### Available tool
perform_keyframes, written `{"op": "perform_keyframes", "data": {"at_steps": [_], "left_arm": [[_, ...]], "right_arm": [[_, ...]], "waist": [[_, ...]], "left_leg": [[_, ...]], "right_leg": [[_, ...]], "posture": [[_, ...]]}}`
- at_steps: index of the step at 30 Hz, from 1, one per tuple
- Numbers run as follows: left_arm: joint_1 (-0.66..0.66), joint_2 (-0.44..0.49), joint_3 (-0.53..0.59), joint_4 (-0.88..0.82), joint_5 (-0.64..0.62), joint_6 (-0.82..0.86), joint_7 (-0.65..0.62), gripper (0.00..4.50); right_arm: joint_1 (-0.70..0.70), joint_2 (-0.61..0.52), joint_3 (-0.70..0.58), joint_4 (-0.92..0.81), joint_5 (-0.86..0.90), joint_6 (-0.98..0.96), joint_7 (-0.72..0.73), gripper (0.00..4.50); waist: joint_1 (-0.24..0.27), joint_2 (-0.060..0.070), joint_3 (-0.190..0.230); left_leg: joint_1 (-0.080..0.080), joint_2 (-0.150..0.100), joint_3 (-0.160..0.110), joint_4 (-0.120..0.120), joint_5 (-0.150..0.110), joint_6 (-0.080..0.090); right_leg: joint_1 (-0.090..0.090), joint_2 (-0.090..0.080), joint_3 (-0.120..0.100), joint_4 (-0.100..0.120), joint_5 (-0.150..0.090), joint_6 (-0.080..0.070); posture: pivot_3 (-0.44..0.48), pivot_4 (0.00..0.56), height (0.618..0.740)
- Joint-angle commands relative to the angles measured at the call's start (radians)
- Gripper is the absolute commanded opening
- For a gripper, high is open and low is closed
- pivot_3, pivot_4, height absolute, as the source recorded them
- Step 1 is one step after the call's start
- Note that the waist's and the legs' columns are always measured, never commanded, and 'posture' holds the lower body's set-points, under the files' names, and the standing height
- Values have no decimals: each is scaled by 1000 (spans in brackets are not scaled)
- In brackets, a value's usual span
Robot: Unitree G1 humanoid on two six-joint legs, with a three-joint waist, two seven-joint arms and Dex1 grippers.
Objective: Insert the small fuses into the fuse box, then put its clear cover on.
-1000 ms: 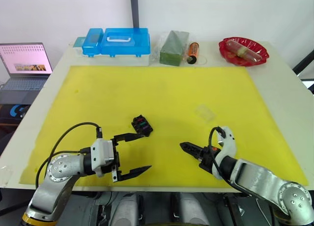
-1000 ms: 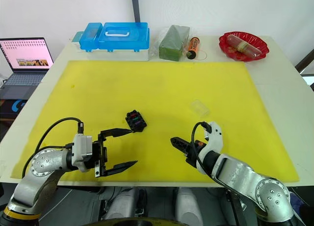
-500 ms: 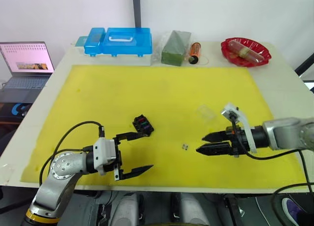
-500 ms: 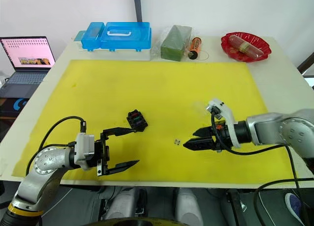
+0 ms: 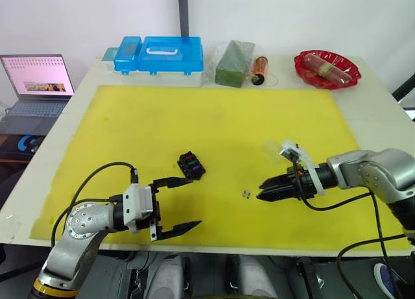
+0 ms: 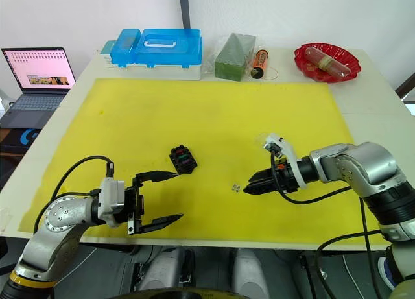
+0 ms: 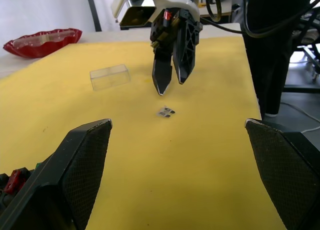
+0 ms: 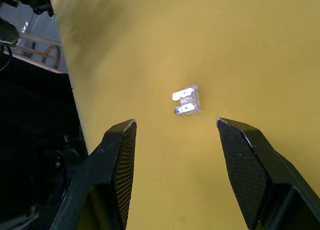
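Note:
The black fuse box [image 5: 190, 165] sits on the yellow mat [image 5: 214, 117], with red, green and purple small fuses in its slots. One pale small fuse [image 5: 246, 194] lies loose on the mat; it also appears between the fingers in the right wrist view [image 8: 186, 100]. My right gripper [image 5: 259, 191] is open, low over the mat, its tips just right of that fuse. The clear cover [image 7: 110, 76] lies on the mat behind the right gripper [image 7: 167, 88]. My left gripper [image 5: 194, 202] is wide open, just in front of the fuse box, and holds nothing.
Along the table's far edge stand a blue case [image 5: 159, 54], a green block [image 5: 231, 54], an orange cylinder [image 5: 257, 70] and a red bowl [image 5: 324, 67]. A laptop [image 5: 35, 78] sits off the table's left side.
My right arm swung out to the right, leaving the pale fuse uncovered on the mat, then brought its fingertips back close beside the fuse. The left gripper has stayed put.

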Motion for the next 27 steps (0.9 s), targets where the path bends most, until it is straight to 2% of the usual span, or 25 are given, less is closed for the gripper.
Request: {"op": "perform_keyframes", "data": {"at_steps": [1, 5, 9, 27], "left_arm": [[-4, 5, 15, -15, -3, -20, -2, 4500], [-7, 4, 16, -11, -4, -21, -4, 4500], [-10, 4, 15, -8, -4, -21, -6, 4500], [-24, -5, -1, -9, 6, -25, 3, 4500]], "right_arm": [[-12, 16, -18, 0, -34, 12, 28, 2668], [-20, 54, -39, 20, -45, 50, 27, 2668], [-27, 73, -45, 26, -59, 72, 36, 1527], [-56, 149, -41, 103, -127, 121, 57, 1527]], "waist": [[0, 0, 0], [-1, 0, 0], [-1, 0, 0], [-3, 1, 0]], "left_leg": [[0, 0, 0, 0, 0, 0], [0, 0, 0, 0, 0, 0], [0, -1, 0, 0, 0, 0], [0, -2, 0, -1, 0, -1]], "right_leg": [[0, 0, 0, 0, 0, 0], [0, -2, 0, 0, 0, 0], [0, -3, -1, 0, 0, 0], [0, -5, -1, 0, 0, -1]], "posture": [[0, 150, 740], [0, 150, 740], [0, 150, 740], [0, 150, 740]]}}
